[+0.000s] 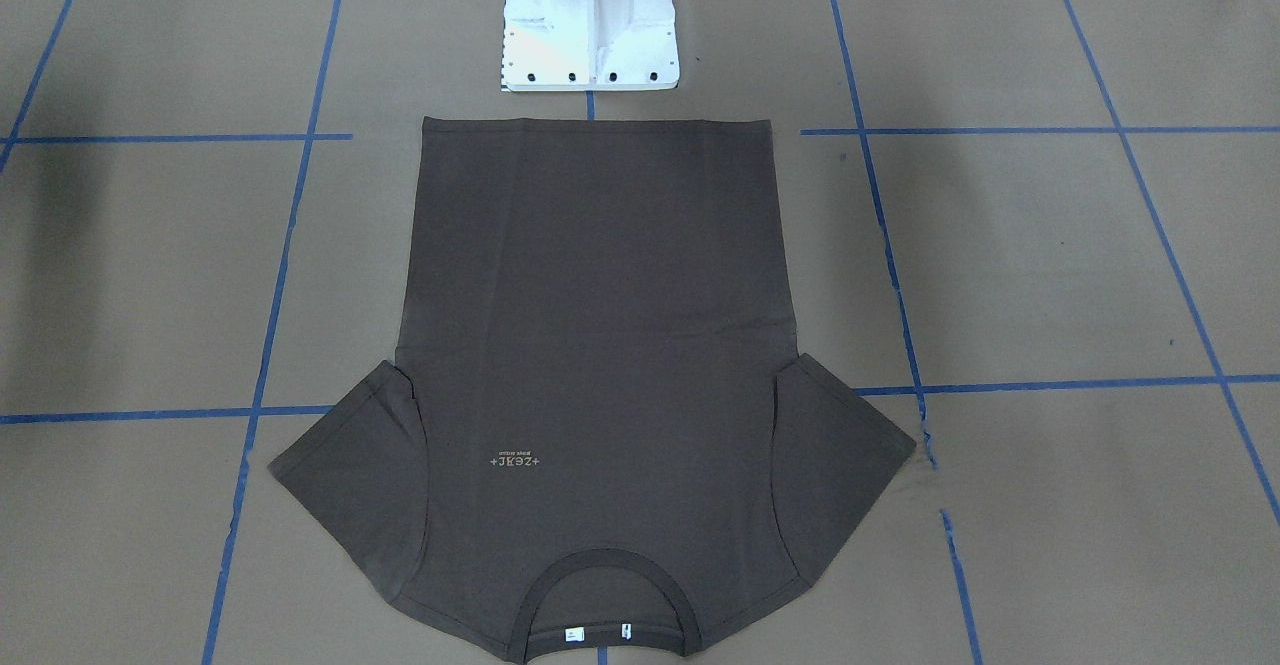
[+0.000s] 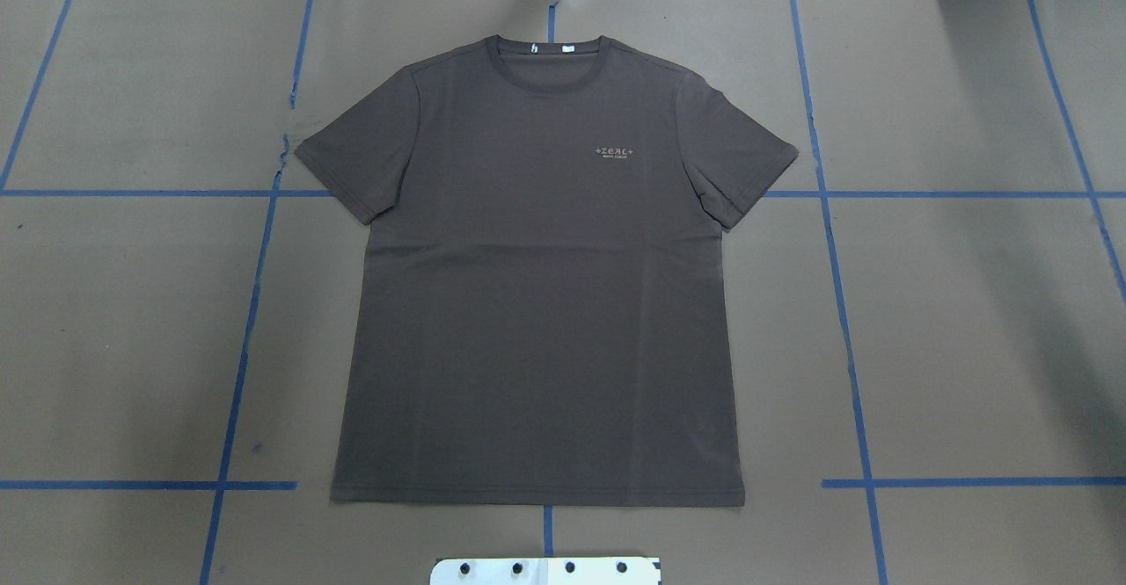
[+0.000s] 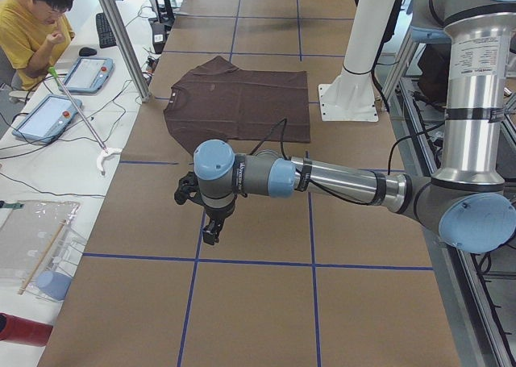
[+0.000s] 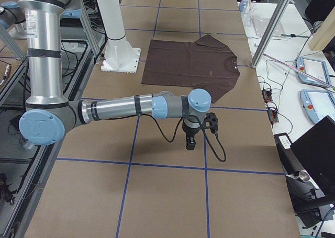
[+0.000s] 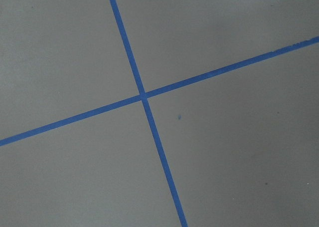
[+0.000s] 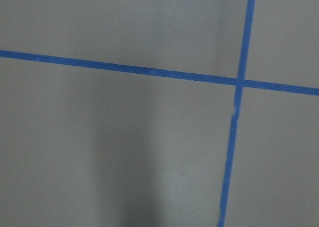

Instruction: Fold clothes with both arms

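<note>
T-shirt [image 2: 537, 286] laid flat, logo up, on counter [image 2: 968, 347], hem nearest pedestal [image 1: 590, 20].

Left end effector [image 3: 211, 230] and right end effector [image 4: 190, 142] hung over bare counter, well apart from T-shirt; finger state cannot be told.

Risks judged:
- only top layer pinched, fabric bunched
- arms mistimed, fold skewed

A wide table covered in brown paper [image 2: 968, 347] is ruled into large squares by blue tape lines [image 2: 846, 339]. Beside it stands a white bench [image 3: 48, 169] strewn with cables, with two blue-rimmed tablets [image 3: 44, 115] and a slanted aluminium post [image 3: 121, 36]; a person in a yellow shirt [image 3: 28, 32] sits there
</note>
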`<state>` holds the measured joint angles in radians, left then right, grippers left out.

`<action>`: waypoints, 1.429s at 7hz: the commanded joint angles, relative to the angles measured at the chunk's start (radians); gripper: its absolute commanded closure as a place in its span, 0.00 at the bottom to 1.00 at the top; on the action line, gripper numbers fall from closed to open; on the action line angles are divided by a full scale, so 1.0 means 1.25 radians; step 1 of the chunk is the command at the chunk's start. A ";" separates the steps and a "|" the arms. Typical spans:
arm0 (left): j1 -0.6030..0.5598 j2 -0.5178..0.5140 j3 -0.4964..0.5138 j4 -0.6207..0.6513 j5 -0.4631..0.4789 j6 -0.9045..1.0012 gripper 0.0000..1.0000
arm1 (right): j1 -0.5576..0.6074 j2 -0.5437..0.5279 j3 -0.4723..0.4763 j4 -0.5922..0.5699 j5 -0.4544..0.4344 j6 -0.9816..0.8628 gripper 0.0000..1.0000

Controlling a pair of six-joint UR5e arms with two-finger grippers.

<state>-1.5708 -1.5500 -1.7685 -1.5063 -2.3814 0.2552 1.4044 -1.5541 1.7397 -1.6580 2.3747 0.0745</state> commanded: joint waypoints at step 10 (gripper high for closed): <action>0.001 0.002 0.020 -0.133 -0.007 0.002 0.00 | -0.349 0.428 -0.437 0.492 -0.200 0.895 0.11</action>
<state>-1.5693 -1.5484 -1.7444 -1.6716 -2.3899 0.2577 0.9901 -1.0483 1.2283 -1.0427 2.1266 1.1912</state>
